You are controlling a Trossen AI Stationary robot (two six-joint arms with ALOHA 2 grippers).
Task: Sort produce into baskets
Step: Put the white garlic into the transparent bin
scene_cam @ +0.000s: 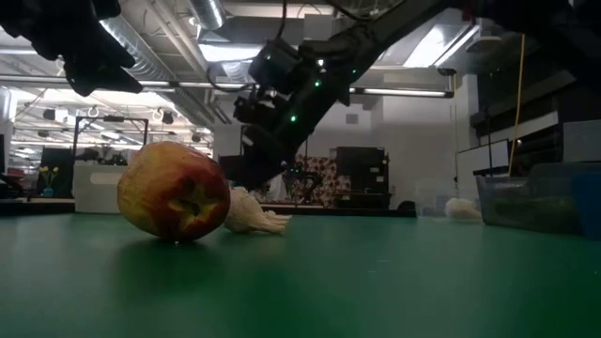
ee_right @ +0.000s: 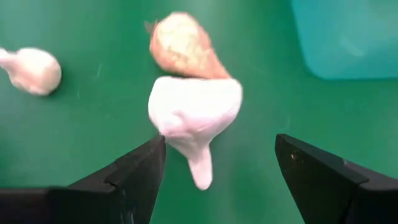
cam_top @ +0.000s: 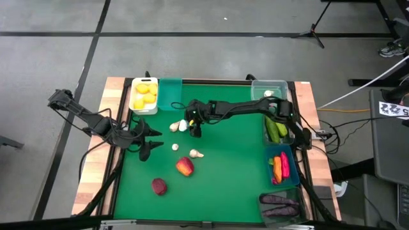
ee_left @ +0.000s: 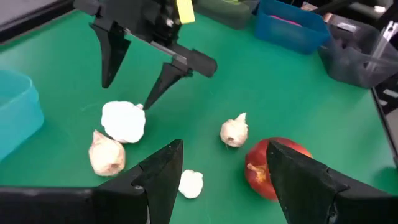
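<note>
White garlic bulb [ee_right: 194, 118]; tapered stem

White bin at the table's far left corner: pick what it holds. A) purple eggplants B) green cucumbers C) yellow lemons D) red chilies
C: in the high view the white bin holds only yellow lemons, next to the teal bin.

Dark jointed arms (green lights, seemingly)
</note>
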